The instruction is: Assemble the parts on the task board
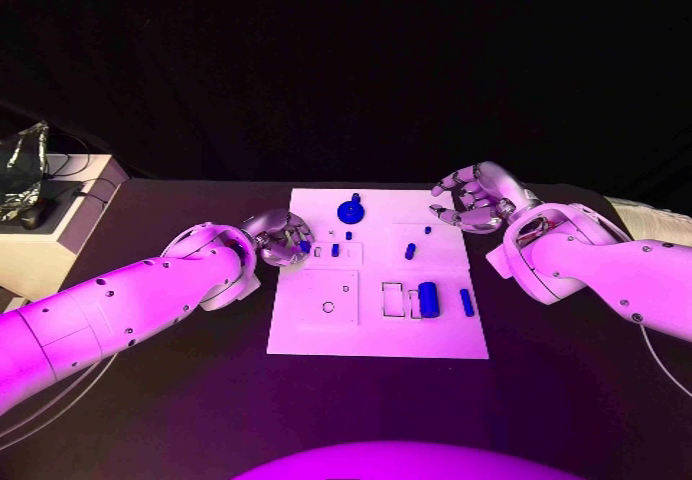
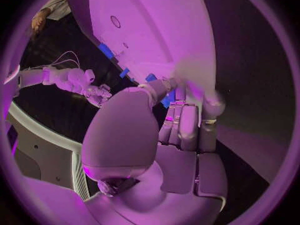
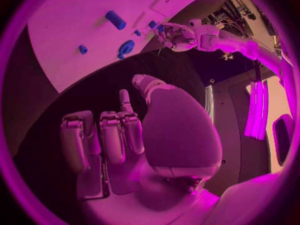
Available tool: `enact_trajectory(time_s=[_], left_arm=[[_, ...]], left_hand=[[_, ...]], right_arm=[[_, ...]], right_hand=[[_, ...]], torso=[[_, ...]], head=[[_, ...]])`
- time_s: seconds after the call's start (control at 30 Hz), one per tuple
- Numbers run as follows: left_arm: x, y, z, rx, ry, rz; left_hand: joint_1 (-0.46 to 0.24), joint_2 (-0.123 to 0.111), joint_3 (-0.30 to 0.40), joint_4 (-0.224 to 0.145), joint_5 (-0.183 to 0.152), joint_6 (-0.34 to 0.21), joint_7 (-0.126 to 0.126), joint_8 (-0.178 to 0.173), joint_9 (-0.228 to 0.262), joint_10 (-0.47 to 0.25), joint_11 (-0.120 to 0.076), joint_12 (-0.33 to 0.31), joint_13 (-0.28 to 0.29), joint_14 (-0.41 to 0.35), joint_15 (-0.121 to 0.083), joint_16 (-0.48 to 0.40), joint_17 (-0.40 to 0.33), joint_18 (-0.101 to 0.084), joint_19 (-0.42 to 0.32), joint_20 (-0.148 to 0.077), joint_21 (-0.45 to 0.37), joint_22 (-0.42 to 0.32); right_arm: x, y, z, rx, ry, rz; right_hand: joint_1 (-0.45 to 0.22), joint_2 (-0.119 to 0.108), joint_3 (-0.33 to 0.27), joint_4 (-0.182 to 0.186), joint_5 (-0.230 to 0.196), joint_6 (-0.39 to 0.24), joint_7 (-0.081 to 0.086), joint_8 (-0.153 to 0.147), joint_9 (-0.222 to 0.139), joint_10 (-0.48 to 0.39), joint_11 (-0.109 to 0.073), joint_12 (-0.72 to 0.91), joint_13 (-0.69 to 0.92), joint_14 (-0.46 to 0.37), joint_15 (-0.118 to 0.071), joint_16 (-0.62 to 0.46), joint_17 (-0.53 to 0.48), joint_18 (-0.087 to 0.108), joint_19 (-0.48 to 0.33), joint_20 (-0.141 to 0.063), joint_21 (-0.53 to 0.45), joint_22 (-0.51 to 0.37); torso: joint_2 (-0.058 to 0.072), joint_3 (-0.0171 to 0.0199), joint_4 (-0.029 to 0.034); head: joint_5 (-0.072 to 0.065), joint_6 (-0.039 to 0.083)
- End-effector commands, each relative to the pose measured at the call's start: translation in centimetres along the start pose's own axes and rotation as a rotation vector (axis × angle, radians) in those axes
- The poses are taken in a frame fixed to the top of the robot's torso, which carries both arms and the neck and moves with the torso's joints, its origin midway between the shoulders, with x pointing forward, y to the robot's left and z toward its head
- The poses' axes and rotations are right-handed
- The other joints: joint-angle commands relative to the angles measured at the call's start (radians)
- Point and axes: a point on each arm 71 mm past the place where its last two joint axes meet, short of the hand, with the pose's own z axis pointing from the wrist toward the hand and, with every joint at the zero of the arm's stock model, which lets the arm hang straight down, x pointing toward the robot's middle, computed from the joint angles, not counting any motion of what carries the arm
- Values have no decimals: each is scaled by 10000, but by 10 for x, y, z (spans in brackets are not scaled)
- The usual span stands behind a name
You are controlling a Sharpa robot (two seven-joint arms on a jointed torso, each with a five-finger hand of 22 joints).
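The left wrist view shows the left robot hand (image 2: 169,130) beside a small blue part (image 2: 166,101) over the white task board (image 1: 378,340); the right robot hand (image 1: 473,200) hovers empty, fingers apart.

my right hand (image 3: 125,135): fingers curled, holding nothing, over black table (image 3: 94,90) | task board (image 3: 81,35): blue parts (image 3: 115,20) on it | left hand (image 3: 175,35): at board edge

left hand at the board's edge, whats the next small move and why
Probably close the left hand on the small blue part at its fingertips and lift it. The fingers sit at the task board edge right by that part, though whether they already pinch it is unclear. The right hand hovers off the board's far corner, holding nothing.
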Motion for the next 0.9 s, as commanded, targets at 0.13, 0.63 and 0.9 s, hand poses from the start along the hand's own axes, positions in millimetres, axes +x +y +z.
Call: enact_trajectory(time_s=[0.13,0.63,0.9], left_arm=[[2,-2,0,18,85,-13],[-1,-4,1,170,-157,-54],[-2,-7,1,287,-244,-77]], left_hand=[[114,51,81,29,32,-67,35,91,18,-110,-8,225,116,108,13,77,90,-122,118,-7,103,50],[160,60,284,23,35,123,122,218,82,-268,-5,798,383,314,9,258,475,-163,262,-22,274,212],[178,37,330,3,36,173,144,245,95,-275,8,912,427,367,19,299,580,-178,306,-19,329,265]], right_arm=[[1,1,0,-137,87,-78],[2,1,0,-126,117,-87],[2,1,0,-129,120,-91]], right_hand=[[-110,35,53,-21,36,-38,-2,30,14,673,-76,23,2249,929,-76,-60,2113,30,982,-58,-5,2559],[-110,35,53,-21,36,-38,-2,30,14,673,-76,23,2249,929,-76,-60,2113,30,982,-58,-5,2559],[-110,35,53,-21,36,-38,-2,30,14,673,-76,23,2249,929,-76,-60,2113,30,982,-58,-5,2559]], torso=[[0,0,4],[-4,-4,3],[-6,-6,1]], head=[[-5,-5],[0,-8],[4,-14]])
